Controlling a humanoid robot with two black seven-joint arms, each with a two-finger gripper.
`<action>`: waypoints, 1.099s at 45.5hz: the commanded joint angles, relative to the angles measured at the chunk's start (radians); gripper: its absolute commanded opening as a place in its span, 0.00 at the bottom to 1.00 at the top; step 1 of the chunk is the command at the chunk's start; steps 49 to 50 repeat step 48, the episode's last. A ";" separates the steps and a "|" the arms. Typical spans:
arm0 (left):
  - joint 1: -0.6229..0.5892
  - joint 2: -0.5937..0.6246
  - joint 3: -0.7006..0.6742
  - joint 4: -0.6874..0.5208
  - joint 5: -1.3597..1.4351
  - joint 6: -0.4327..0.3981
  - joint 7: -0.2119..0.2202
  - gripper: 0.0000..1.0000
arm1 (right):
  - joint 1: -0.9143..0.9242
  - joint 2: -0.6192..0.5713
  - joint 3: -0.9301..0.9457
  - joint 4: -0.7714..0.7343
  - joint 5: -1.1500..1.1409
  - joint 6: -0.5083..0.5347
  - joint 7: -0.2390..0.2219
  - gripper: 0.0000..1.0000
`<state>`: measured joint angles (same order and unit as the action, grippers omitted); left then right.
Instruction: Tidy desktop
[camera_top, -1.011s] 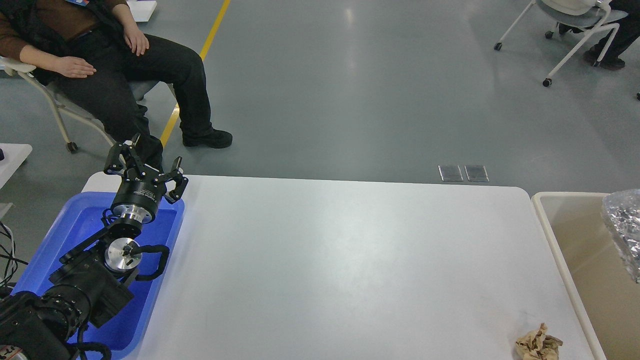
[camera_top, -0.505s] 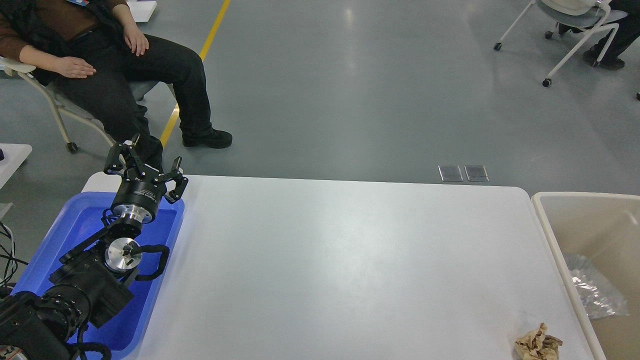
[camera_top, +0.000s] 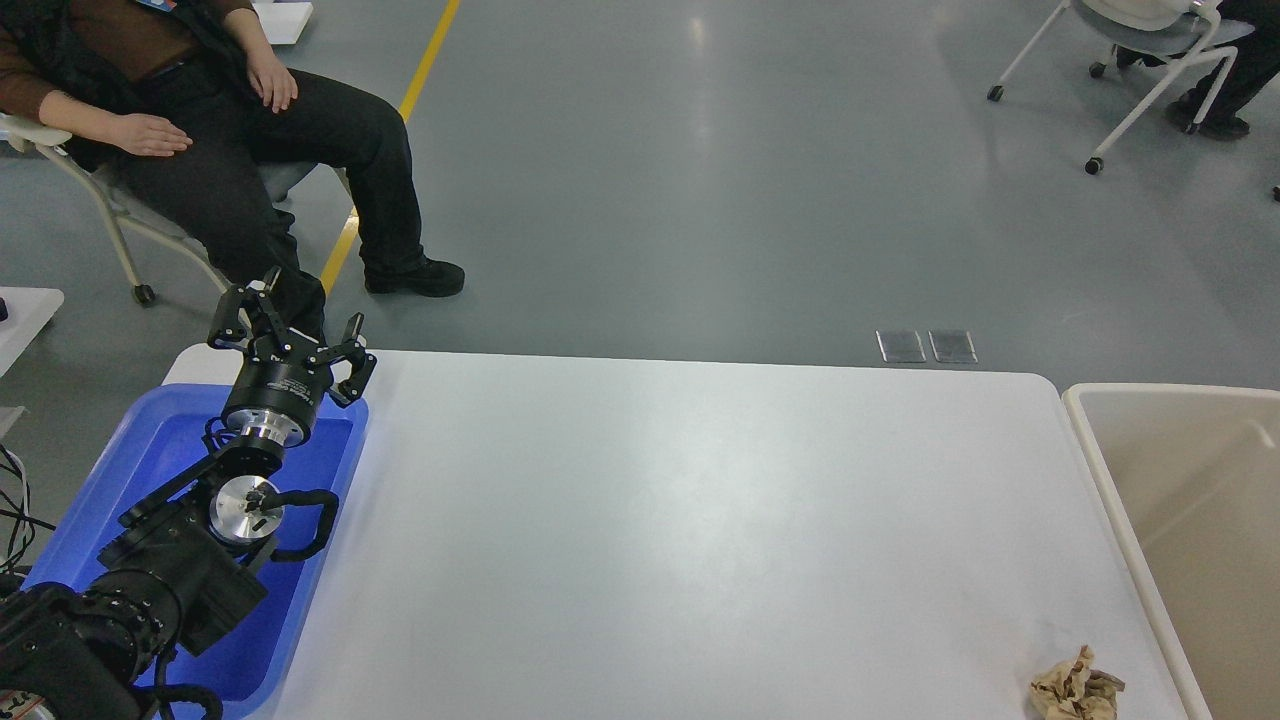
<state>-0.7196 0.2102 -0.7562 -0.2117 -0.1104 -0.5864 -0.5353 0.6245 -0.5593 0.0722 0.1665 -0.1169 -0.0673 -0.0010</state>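
Note:
The white desktop fills the middle of the head view. A crumpled brown paper ball lies on it near the front right corner. My left gripper is open and empty, held up above the far end of the blue tray at the desktop's left side. My right gripper is out of view. The beige bin stands just off the desktop's right edge; what shows of its inside is bare.
A seated person is behind the desktop's far left corner, close to my left gripper. A wheeled chair stands at the far right. Grey floor with a yellow line lies beyond.
A crinkled clear plastic wrap seen above the bin fell down into it and has dropped out of sight. My left arm has not moved.

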 joint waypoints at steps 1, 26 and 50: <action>0.000 0.000 0.000 0.000 0.000 -0.001 0.000 1.00 | 0.099 0.010 0.121 0.070 0.010 0.000 0.003 1.00; -0.001 0.000 0.000 0.000 0.000 -0.001 0.000 1.00 | 0.262 0.162 0.839 0.326 0.234 0.265 -0.002 1.00; -0.001 0.000 0.000 0.000 0.000 -0.001 0.000 1.00 | 0.190 0.391 0.844 0.324 0.233 0.282 -0.001 1.00</action>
